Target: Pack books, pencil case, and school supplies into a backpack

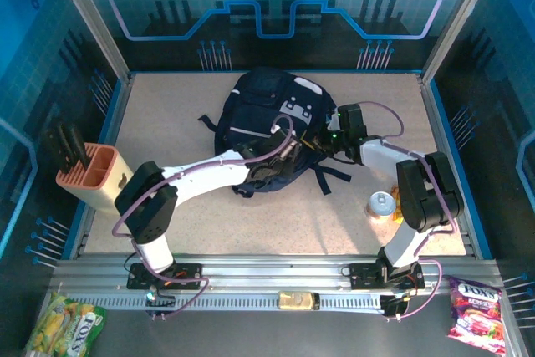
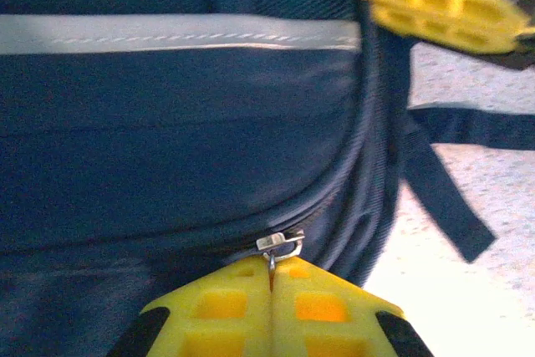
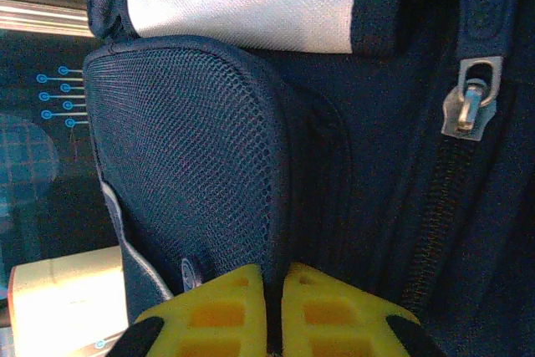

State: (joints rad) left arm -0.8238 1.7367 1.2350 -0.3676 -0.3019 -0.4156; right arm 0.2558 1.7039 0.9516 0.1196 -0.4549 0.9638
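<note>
Backpack (image 1: 259,106) and "FOX'S" packet (image 1: 476,308)

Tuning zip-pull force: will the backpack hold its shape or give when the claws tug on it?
Probably floppy: the backpack lies slumped, straps sprawled, so the fabric likely bunches. The left claw pinches the zipper pull; a tug may drag the whole bag unless the right claw, shut on the edge of the mesh pocket, braces it.
</note>
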